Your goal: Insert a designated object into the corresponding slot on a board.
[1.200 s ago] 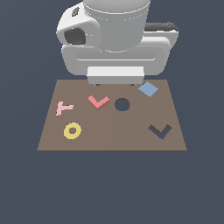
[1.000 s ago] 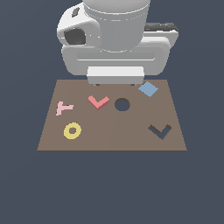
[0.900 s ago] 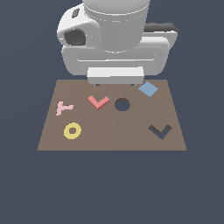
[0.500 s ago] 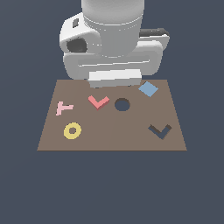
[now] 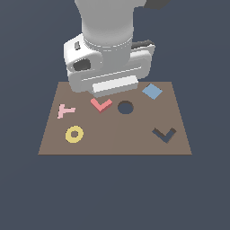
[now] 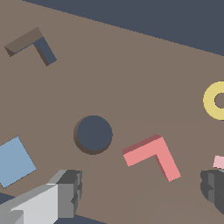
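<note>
The small flat coral-red chevron piece (image 6: pixel 152 155) lies flat on the large brown rectangular board (image 5: pixel 117 134), between the round dark hole (image 5: pixel 125 107) and the pink T-shaped piece (image 5: pixel 66 110), with the yellow ring (image 5: pixel 74 134) nearer the board's front edge on the exterior view's left. Its target, the dark V-shaped slot (image 5: pixel 164 134), sits well apart toward the exterior view's right, past the round hole; a light blue square tile (image 5: pixel 152 91) lies near the far edge on that side. The gripper (image 6: pixel 142 190) hangs above the board close to the red piece, its fingers (image 6: pixel 65 194) spread wide with nothing between them; in the wrist view the chevron sits between the two finger tips but nearer one of them. The step in hand looks like the approach to grasp. To do it well, the arm should centre the gap over the chevron, turn the wrist so the pads close across one straight arm of the V or across its outer edges rather than over the open notch, then descend straight until the tips are just short of the board before closing. The piece is thin, so a shallow or off-centre pinch may let it slide or twist, spoiling the later match to the slot's orientation.
</note>
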Controlling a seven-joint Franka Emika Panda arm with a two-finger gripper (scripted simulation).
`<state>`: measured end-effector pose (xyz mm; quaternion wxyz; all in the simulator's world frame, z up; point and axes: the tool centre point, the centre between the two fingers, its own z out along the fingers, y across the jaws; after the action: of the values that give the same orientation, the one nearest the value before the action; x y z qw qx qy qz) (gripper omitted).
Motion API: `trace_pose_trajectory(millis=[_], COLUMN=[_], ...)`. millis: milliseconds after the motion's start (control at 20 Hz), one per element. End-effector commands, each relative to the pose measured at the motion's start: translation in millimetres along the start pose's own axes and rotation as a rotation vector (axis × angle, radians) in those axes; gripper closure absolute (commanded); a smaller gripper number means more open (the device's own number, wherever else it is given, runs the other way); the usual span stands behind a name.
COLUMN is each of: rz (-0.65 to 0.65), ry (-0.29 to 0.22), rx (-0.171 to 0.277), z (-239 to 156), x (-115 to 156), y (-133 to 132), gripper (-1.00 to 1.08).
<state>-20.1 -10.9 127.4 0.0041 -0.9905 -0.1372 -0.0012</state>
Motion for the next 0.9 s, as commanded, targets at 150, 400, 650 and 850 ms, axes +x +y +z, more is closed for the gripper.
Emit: trace_pose_trajectory(millis=[150, 400, 650, 850], rz=[-0.154, -0.271, -0.357, -0.404], ry=[-0.002, -0.003, -0.004, -0.004], rx=[-0.002, -0.003, -0.005, -0.006], z=[27.2, 47.7, 63.0, 71.3], x=[-12.3, -19.9, -24.6, -26.7], y=[10.1, 19.2, 26.8, 31.3], gripper=[-0.92, -0.92, -0.92, -0.92])
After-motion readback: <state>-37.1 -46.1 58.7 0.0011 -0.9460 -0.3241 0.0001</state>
